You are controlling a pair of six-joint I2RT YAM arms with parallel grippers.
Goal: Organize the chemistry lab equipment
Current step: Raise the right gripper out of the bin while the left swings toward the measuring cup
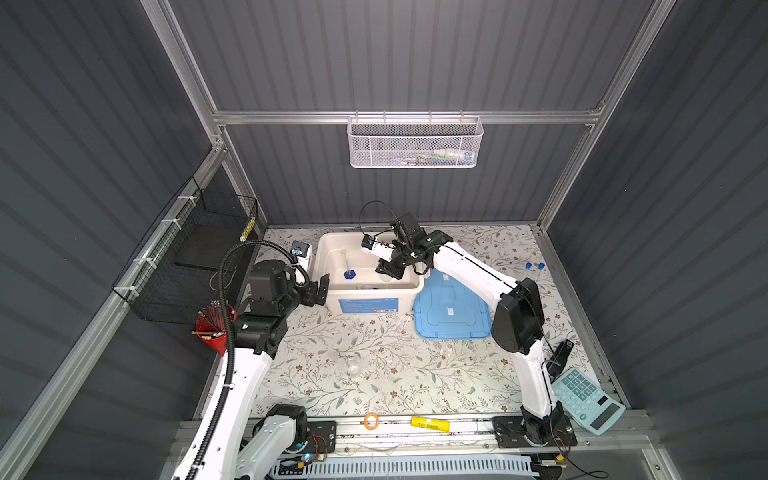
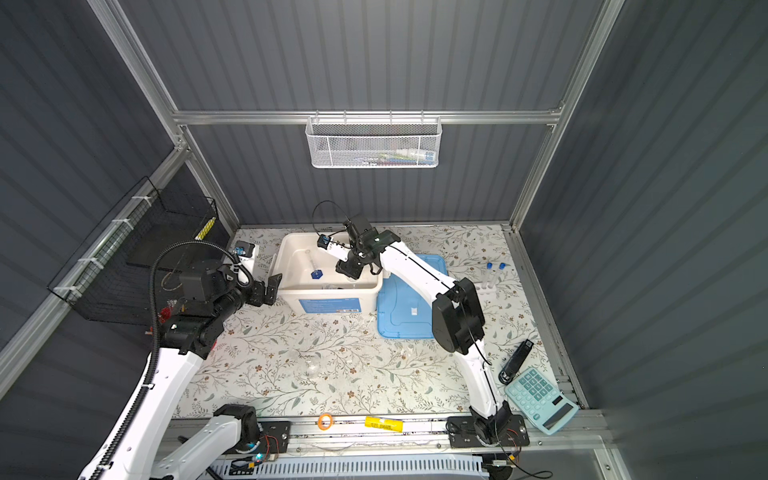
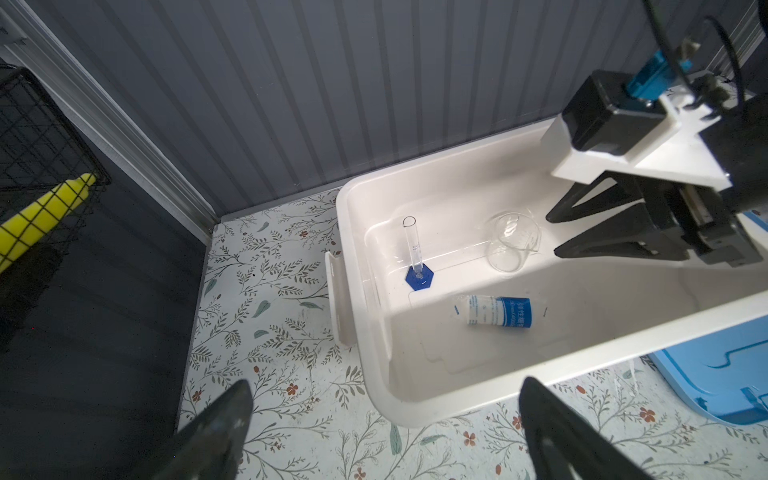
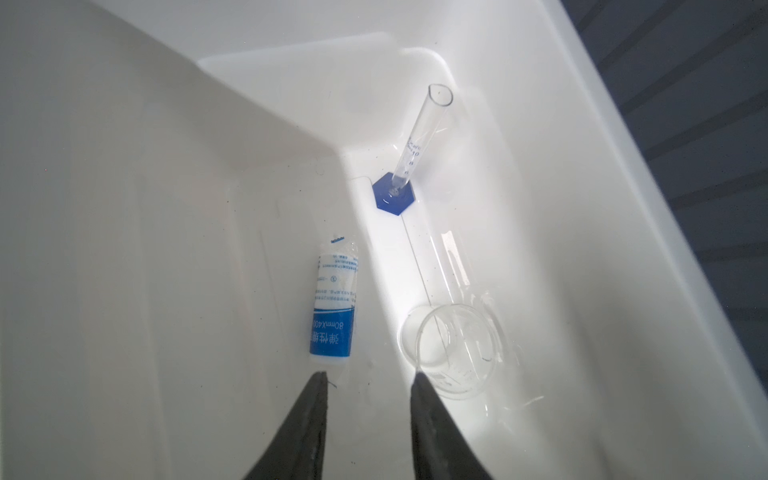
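Clock bearings are read in the top views, with 12 at the back wall.

- 5 o'clock, near corner: a pale blue calculator is seen at the edge of the surface.
- 6 o'clock: one round flask is found on the bare cloth, well apart from both tools.
- 9 o'clock: a red cup of sticks is noted beside the left arm.
- Left tool: the jaws are spread fully wide and nothing is held. It is placed just outside the 9 o'clock wall of the white bin.
- A blue lid is laid flat at the bin's 3 o'clock side.
- Inside the bin:
  - A white blue-labelled bandage roll is lying on its side.
  - A cylinder on blue hexagonal base is stood upright.
  - A small clear beaker is set toward 3 o'clock.
- Right tool: it is seen inside the bin, jaws partly apart, with nothing between them. One finger is just beside the beaker; contact cannot be told.
- 2 o'clock, far: blue-capped tubes are stood in a white holed rack.
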